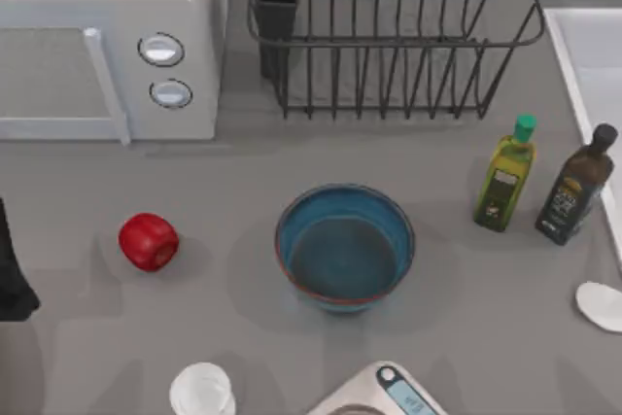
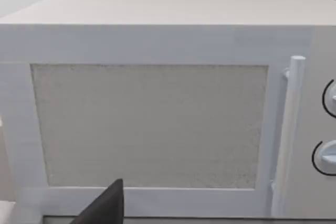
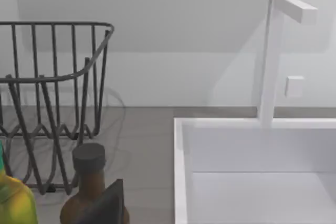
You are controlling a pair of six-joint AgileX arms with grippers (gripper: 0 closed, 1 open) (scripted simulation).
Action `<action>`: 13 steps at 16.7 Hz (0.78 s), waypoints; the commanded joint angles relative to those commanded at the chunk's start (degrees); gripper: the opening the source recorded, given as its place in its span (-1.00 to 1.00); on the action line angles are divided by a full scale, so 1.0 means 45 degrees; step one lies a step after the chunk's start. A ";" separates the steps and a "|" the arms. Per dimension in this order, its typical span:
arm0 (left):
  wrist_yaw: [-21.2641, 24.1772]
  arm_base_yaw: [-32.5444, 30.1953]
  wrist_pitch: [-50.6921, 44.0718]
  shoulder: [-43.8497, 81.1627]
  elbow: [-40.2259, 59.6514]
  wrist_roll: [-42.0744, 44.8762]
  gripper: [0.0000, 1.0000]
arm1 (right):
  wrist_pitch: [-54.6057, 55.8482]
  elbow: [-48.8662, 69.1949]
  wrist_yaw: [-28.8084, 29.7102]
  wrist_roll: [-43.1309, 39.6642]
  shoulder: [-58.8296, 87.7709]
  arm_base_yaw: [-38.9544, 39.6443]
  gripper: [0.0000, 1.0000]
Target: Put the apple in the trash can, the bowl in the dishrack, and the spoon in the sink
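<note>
Apple first: the small round shiny red apple [image 1: 148, 241] is sitting on the grey table [image 1: 243, 337] near the left side, left of the wide blue bowl [image 1: 345, 246]. I am seeing my left arm [image 1: 12, 269] waiting closest to it. I cannot tell how either hand is set.

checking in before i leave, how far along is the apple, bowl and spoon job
Nothing looks done yet. The apple sits on the table at the left, the bowl stands empty mid-table in front of the dishrack, and the spoon lies on the table at the right edge, beside the sink. Nothing is in hand: the left arm is at the left edge. All three placements remain.
</note>
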 joint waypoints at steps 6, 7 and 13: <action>-0.0024 -0.0347 -0.1044 0.1325 0.1169 0.0416 1.00 | 0.0000 0.0000 0.0000 0.0000 0.0000 0.0000 1.00; -0.0043 -0.0498 -0.1511 0.1994 0.1731 0.0586 1.00 | 0.0000 0.0000 0.0000 0.0000 0.0000 0.0000 1.00; -0.0149 -0.1706 -0.5166 0.8426 0.6661 0.1706 1.00 | 0.0000 0.0000 0.0000 0.0000 0.0000 0.0000 1.00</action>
